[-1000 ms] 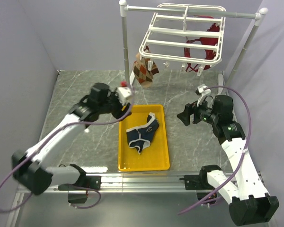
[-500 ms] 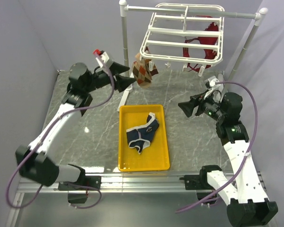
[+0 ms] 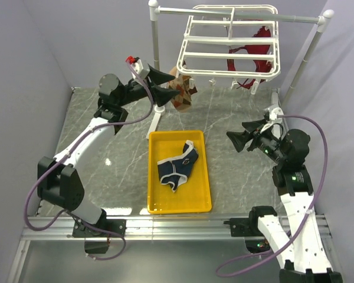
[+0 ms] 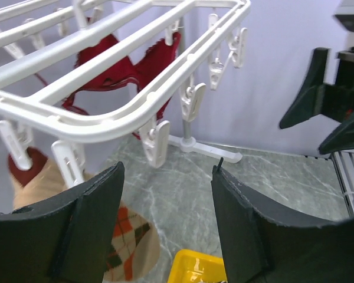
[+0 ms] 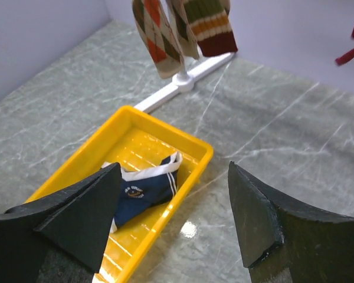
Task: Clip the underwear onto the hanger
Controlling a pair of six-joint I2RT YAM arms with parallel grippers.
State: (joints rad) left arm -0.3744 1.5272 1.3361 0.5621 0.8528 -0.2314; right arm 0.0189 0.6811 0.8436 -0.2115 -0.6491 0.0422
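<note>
Underwear (image 3: 178, 167) lies unheld in the yellow tray (image 3: 150, 177); the left tool (image 3: 164, 84), wide and empty, faces the hanger (image 3: 224, 39) clips (image 4: 155, 141), the right tool (image 3: 243, 134), open wider, overlooks the tray.

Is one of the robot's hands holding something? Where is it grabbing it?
No, nothing is held. The left gripper and right gripper are both open and empty; the underwear lies in the tray.

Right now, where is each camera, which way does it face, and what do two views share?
Top external: above and behind, looking down; left gripper and right gripper show.
Left wrist: raised, facing the hanger; own open fingers show.
Right wrist: facing down at underwear in yellow tray; own fingers show.
Both wrist views share the argyle cloth.
</note>
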